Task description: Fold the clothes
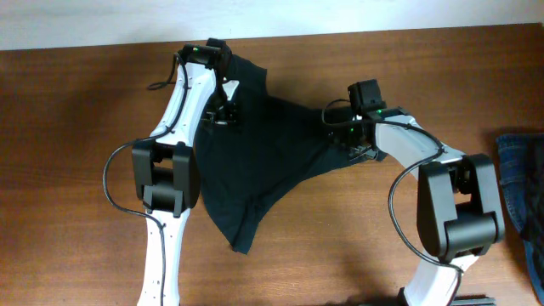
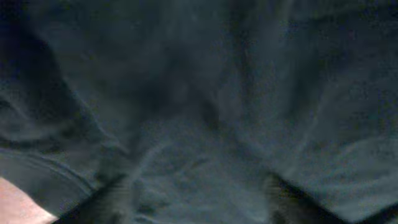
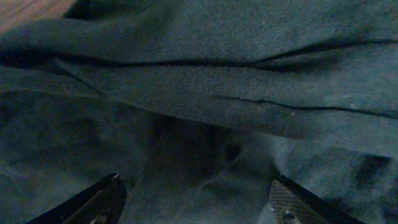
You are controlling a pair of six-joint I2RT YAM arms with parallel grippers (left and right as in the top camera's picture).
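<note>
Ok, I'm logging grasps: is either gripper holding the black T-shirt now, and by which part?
The right gripper stands open at the right edge of the T-shirt, holding nothing. The left gripper is in its upper left cloth; it is still closing, not gripping yet.

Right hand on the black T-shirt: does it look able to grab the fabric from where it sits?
Probably yes. The right hand hangs open right over the black T-shirt, with a ridge of fabric just ahead of its fingers and nothing else between.
</note>
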